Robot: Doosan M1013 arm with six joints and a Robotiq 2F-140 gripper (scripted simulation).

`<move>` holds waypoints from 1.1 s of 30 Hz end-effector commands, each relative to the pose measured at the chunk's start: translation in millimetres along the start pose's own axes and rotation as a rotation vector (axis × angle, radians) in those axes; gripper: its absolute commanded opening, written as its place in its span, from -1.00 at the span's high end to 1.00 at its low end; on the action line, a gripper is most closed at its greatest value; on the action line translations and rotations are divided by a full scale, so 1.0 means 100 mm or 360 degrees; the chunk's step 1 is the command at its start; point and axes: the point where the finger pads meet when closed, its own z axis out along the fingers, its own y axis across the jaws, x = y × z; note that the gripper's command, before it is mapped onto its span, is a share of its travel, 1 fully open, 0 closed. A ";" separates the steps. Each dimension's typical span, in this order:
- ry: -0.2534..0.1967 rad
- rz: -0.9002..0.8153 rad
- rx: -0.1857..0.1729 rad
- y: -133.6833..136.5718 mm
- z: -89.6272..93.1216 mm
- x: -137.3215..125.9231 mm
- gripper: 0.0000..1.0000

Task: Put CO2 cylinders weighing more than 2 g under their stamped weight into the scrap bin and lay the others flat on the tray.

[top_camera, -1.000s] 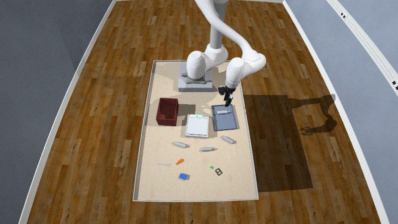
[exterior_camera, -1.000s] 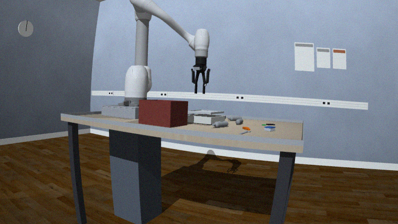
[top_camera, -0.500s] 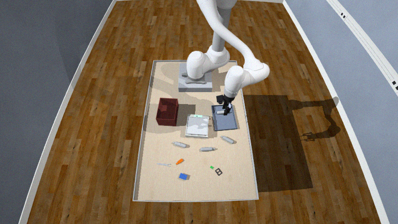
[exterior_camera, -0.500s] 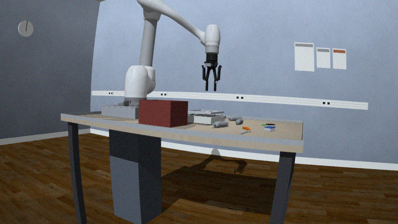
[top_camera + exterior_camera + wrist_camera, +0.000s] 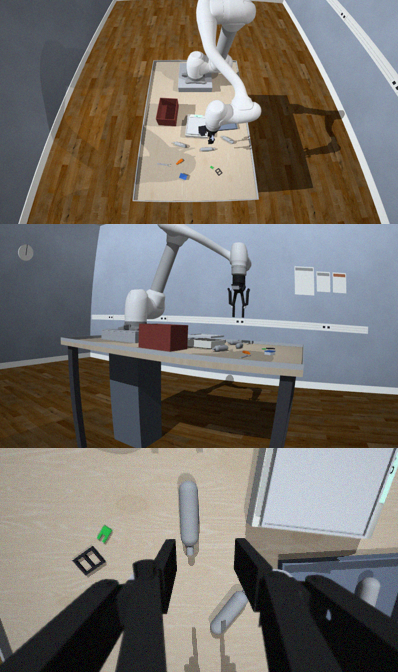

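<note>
My gripper (image 5: 211, 139) (image 5: 238, 314) hangs high above the table, in front of the scale, open and empty; in the wrist view (image 5: 205, 560) nothing sits between its fingers. Three grey CO2 cylinders lie flat on the table: one on the left (image 5: 179, 144), one in the middle (image 5: 207, 149) and one on the right (image 5: 227, 139). In the wrist view one cylinder (image 5: 188, 515) lies below and ahead of the fingers, and another (image 5: 228, 610) is partly hidden by the right finger. A further cylinder (image 5: 368, 590) lies in the blue-grey tray (image 5: 345, 573). The dark red scrap bin (image 5: 167, 111) stands at the left.
The white scale (image 5: 196, 125) sits between bin and tray. A wrench (image 5: 164, 164), an orange item (image 5: 179, 161), a blue block (image 5: 183, 175), a green piece (image 5: 211, 167) and a black frame (image 5: 218, 171) lie towards the front. The arm's base (image 5: 194, 80) stands at the back.
</note>
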 end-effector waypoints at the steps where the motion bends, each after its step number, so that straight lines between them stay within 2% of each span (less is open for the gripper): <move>1: -0.0004 -0.0003 -0.0005 -0.19 0.07 0.06 0.22; 5: -0.0004 -0.0003 -0.0005 -0.19 0.22 0.06 0.22; 10: -0.0004 -0.0003 -0.0005 -0.19 0.52 0.06 0.22; 12: -0.0004 -0.0003 -0.0005 -0.19 0.52 0.06 0.22; 21: -0.0004 -0.0003 -0.0005 -0.19 1.14 0.06 0.22; 26: -0.0004 -0.0003 -0.0005 -0.19 1.42 0.06 0.22; 33: -0.0004 -0.0003 -0.0005 -0.19 1.60 0.06 0.22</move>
